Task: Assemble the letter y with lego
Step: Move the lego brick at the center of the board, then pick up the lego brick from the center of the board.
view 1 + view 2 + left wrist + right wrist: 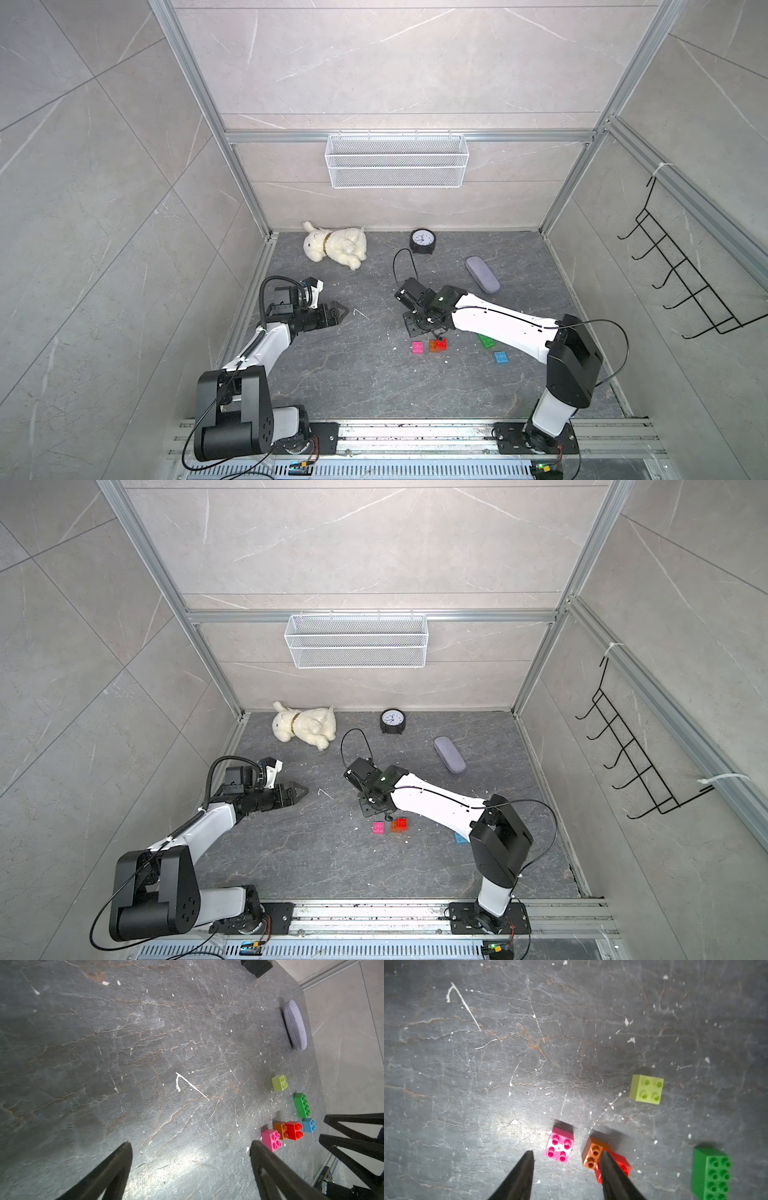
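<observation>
The lego lies in a loose cluster on the dark desk, on the right arm's side, and the letter y is barely begun. Nearest the robot's base the blue brick sits alone. Just beyond it the pink brick stands a narrow gap apart from the orange brick. The red brick sits on top of the orange one, offset so two orange studs show. The longer green brick lies partly under the right arm. Farther on is the yellow-green brick, seen only from the wrist cameras.

The right tool hangs over the pink and orange bricks with its fingers parted, grasping nothing. One finger crosses the orange and red bricks in its wrist view; I cannot tell whether it touches them. The left tool is spread wide and empty over bare desk, well apart from the bricks.

The stem looks like the step in hand: red on orange seems done and pink is unjoined. The next move likely calls for a square grip on one piece, studs lined up at the same half overlap, and a firm press straight down.

Toward the back wall lie a grey case, a clock and a plush dog.
</observation>
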Tool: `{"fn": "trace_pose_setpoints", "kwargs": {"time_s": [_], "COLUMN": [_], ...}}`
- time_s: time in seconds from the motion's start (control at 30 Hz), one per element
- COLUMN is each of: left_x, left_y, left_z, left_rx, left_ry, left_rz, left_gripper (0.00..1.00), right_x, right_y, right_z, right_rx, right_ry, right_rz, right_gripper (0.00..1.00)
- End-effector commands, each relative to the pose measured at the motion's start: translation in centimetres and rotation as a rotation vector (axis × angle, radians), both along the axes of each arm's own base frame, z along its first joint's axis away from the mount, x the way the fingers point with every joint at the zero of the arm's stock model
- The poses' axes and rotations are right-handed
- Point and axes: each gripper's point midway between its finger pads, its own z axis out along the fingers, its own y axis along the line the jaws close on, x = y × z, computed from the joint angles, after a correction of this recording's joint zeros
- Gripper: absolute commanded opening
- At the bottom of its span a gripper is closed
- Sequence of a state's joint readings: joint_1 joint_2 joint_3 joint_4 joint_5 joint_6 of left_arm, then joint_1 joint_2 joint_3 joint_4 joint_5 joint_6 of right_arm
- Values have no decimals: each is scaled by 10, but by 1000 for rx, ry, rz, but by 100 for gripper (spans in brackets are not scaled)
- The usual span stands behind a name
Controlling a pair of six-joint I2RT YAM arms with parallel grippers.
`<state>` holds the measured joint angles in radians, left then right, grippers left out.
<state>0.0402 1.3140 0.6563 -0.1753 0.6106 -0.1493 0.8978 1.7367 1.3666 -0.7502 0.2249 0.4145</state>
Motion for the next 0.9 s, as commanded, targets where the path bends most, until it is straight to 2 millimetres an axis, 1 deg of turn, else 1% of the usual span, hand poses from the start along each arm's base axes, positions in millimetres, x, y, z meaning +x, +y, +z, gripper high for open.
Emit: {"fn": "trace_pose_setpoints", "kwargs": {"time_s": [0.0, 0.17, 0.27, 0.33, 0.47, 0.57, 0.7, 0.87], "left_x": [2, 2, 2, 2, 4, 5, 4, 2], "left_y": [-14, -18, -19, -19, -23, -31, -36, -35], "left_z": [13, 13, 13, 13, 13, 13, 7, 3], "left_rx": [-29, -27, -28, -31, -78, -161, -181, -165], "left_ry": [-43, -50, -47, -46, -30, 10, 43, 44], "left_rz": [-50, -63, -60, -56, -48, -36, -36, -38], "left_gripper": [91, 92, 92, 92, 92, 92, 92, 92], "right_x": [2, -7, -17, -22, -28, -34, -39, -33], "right_y": [-10, -11, -7, -8, -19, -28, -33, -36], "right_z": [-1, -4, -4, -4, -5, -15, -28, -39], "right_rx": [-97, -123, -98, -84, -100, -166, -219, -238], "right_ry": [-94, -156, -189, -203, -193, -155, -111, -77], "right_rz": [226, 467, 637, 735, 896, 1014, 1118, 1156], "right_gripper": [55, 56, 56, 56, 56, 56, 56, 56]}}
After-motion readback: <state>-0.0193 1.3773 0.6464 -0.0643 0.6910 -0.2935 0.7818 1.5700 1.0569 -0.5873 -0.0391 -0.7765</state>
